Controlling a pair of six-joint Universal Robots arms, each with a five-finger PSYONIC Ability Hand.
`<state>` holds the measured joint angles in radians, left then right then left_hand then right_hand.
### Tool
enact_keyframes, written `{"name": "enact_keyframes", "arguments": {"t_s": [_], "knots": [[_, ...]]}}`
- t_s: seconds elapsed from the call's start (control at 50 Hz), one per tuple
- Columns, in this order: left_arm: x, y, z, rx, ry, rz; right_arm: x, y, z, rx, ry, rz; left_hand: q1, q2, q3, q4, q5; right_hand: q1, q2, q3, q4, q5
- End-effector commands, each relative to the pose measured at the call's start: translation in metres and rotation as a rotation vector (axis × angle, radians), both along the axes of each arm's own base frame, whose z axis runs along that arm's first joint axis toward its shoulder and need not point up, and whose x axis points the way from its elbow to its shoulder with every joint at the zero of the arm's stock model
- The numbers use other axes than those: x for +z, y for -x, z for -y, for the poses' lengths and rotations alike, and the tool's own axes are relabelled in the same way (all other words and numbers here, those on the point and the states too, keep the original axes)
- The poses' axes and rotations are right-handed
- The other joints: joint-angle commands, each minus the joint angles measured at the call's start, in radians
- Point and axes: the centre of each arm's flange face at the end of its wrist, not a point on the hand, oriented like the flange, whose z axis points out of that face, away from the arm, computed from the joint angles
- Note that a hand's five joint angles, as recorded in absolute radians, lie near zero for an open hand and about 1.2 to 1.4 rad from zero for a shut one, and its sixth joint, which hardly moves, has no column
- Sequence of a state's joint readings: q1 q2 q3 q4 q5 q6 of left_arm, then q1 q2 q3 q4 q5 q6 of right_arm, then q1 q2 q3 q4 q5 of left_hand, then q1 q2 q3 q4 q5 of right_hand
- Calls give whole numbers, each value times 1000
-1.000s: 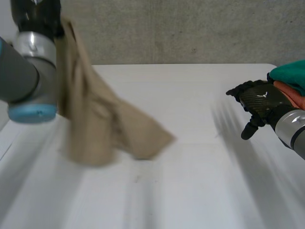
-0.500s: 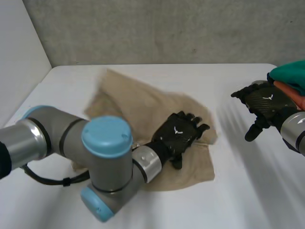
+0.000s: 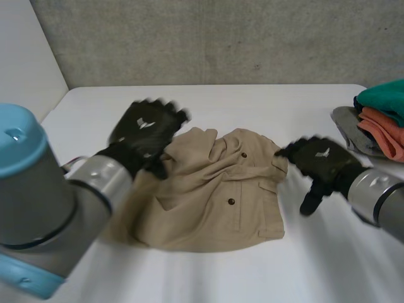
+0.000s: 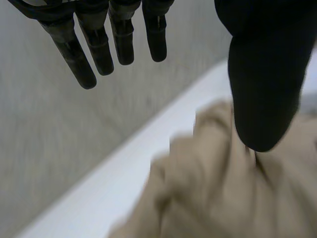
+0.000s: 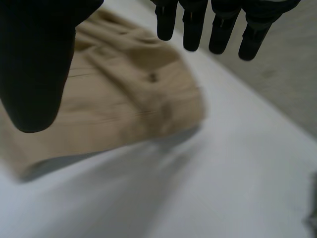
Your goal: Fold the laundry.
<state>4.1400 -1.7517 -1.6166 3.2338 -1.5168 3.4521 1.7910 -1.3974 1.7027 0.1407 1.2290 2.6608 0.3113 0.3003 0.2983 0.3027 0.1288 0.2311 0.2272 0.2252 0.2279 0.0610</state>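
Garment of tan cloth with small dark buttons [image 3: 214, 189] lies crumpled near the middle of the white table [image 3: 284, 101]. It is spread roughly flat, with loose folds along its far side. Two buttons sit on its upper surface, one nearer the far edge and one closer to the centre.

In the left wrist view the same tan cloth [image 4: 213, 198] is bunched under the thumb, and a strip of the table [image 4: 99, 198] runs beyond it. In the right wrist view the cloth [image 5: 114, 99] lies below the palm, its edge ending on bare table [image 5: 223, 173].

The robot's left hand [image 3: 146, 129] is at the garment's far left corner. Its fingers [image 4: 79, 54] are straight and spread well away from the thumb, and nothing is held between them. Whether it touches the cloth cannot be told.

The right hand [image 3: 319, 161] is just beside the garment's right edge, near its far right corner. Its fingers [image 5: 190, 29] are also straight, set apart from the thumb, and grip nothing. Contact with the cloth is unclear.

At the table's right edge, well apart from the garment, is a pile of clothes. A teal piece [image 3: 385, 98] is on top, an orange piece [image 3: 385, 129] is under it, and a grey piece [image 3: 348, 123] is at the bottom. Behind the table is a grey concrete wall [image 3: 221, 38].
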Motion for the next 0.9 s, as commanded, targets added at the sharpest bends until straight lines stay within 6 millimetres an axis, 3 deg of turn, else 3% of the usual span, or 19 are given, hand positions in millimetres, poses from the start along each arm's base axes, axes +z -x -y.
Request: {"name": "enact_keyframes", "arguments": {"t_s": [0.02, 0.12, 0.2, 0.4, 0.48, 0.5, 0.52, 0.54, 0.64, 0.72, 0.74, 0.8, 0.82, 0.88, 0.9], "knots": [[-34, -55, -9, 152, -317, 218, -27, -18, -49, 144, -205, -119, 90, 101, 103, 99, 98, 272, 276, 278, 275, 268], [-60, -86, -1, 267, -439, 278, -49, -33, -58, 165, -167, -111, 67, 78, 80, 75, 75, 272, 276, 278, 275, 268], [-75, -95, 10, 298, -470, 287, -62, -41, -62, 128, -109, -95, 67, 78, 80, 75, 75, 266, 270, 272, 270, 262], [-108, -81, 24, 229, -414, 302, -91, -58, -65, 86, 11, -85, 96, 107, 109, 104, 104, 401, 405, 407, 404, 397], [-118, -79, 31, 249, -347, 345, -92, -59, -58, 71, 39, -71, 511, 522, 524, 520, 519, 881, 885, 887, 885, 877], [-118, -80, 35, 274, -308, 353, -90, -60, -54, 65, 61, -54, 867, 878, 880, 876, 875, 1162, 1166, 1168, 1165, 1158], [-116, -81, 37, 291, -282, 353, -88, -60, -52, 63, 71, -47, 1063, 1074, 1076, 1071, 1071, 1165, 1169, 1171, 1168, 1161], [-113, -82, 40, 312, -260, 350, -86, -61, -50, 63, 84, -41, 1085, 1096, 1098, 1093, 1093, 1165, 1169, 1171, 1168, 1161], [-76, -83, 45, 405, -105, 274, -62, -63, -42, 57, 167, 4, 1085, 1096, 1098, 1094, 1093, 1165, 1169, 1171, 1168, 1161], [-29, -77, 35, 375, 6, 156, -26, -64, -32, 41, 238, 41, 1085, 1096, 1098, 1094, 1093, 1165, 1169, 1171, 1168, 1161], [-5, -75, 29, 354, 54, 97, -7, -63, -30, 38, 265, 55, 1085, 1096, 1098, 1094, 1093, 1165, 1169, 1171, 1168, 1161], [35, -74, 18, 324, 135, 1, 29, -61, -26, 31, 315, 87, 1085, 1096, 1098, 1094, 1093, 1165, 1169, 1171, 1168, 1161], [63, -74, 10, 308, 193, -62, 53, -59, -24, 28, 350, 106, 1085, 1096, 1098, 1094, 1093, 1165, 1169, 1171, 1168, 1161], [103, -77, -3, 295, 268, -146, 92, -55, -22, 33, 411, 142, 1085, 1096, 1098, 1094, 1093, 1165, 1169, 1171, 1168, 1161], [128, -80, -13, 293, 314, -200, 118, -52, -21, 38, 454, 168, 1085, 1096, 1098, 1094, 1093, 1165, 1169, 1171, 1168, 1161]]}}
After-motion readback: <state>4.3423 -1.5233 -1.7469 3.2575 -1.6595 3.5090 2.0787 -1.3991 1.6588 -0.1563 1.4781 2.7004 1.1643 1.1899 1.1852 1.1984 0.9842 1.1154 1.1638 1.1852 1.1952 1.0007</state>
